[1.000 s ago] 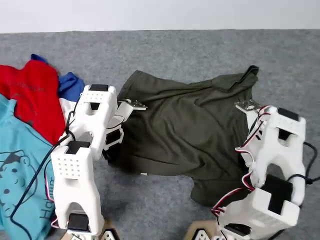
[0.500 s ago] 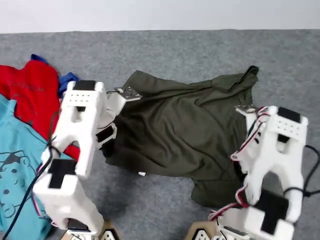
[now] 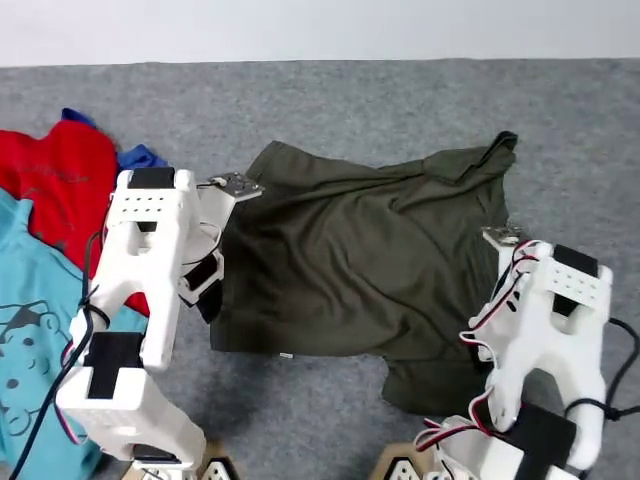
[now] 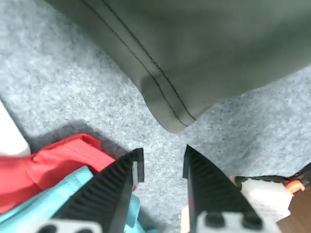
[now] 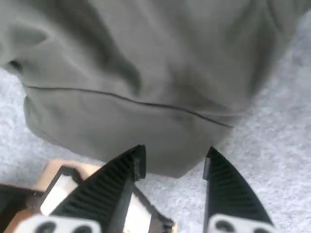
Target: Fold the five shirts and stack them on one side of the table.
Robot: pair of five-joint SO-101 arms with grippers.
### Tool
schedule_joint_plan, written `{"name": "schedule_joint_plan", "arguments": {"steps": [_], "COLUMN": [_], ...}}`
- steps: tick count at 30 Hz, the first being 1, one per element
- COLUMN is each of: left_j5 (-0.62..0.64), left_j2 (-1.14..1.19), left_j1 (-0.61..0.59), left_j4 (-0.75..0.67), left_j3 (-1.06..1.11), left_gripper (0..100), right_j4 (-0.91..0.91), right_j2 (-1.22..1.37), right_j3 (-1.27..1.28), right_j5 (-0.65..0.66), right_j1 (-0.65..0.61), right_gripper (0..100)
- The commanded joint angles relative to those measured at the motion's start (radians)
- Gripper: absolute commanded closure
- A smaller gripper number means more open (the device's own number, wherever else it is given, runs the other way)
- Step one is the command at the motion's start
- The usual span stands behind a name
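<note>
Left wrist view: the left claw hangs released, jaws parted over bare bench, with the stitched corner of the olive shirt just beyond its tips; the red shirt and teal shirt lie bunched beside one jaw; the right claw, likewise parted, hovers over the olive shirt's opposite edge; the shirt sprawls crumpled mid-bench, its long axis running arm to arm, so I judge each claw nearest its own end; dark print marks the teal shirt, partly hidden behind the arm.
</note>
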Motion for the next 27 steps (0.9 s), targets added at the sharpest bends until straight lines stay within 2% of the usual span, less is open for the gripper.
{"name": "schedule_joint_plan", "arguments": {"steps": [1,6,13,20,27], "left_j5": [0.035,0.049,0.049,0.049,0.049], "left_j2": [-0.049,-0.051,-0.044,-0.044,-0.044], "left_j1": [-0.005,-0.006,-0.006,-0.006,-0.006], "left_j4": [0.012,0.012,0.012,0.012,0.012], "left_j3": [-0.001,-0.001,-0.001,0.001,0.001], "left_gripper": [85,85,85,85,85], "right_j4": [-0.067,-0.148,-0.162,-0.05,-0.008], "right_j2": [-0.008,0.084,0.153,0.151,0.159], "right_j3": [-0.02,-0.021,-0.031,-0.121,-0.192], "right_j5": [-0.009,-0.035,-0.06,-0.098,-0.091], "right_j1": [0.019,0.019,0.021,0.024,0.088], "right_gripper": [78.9,78.9,78.8,78.9,78.9]}}
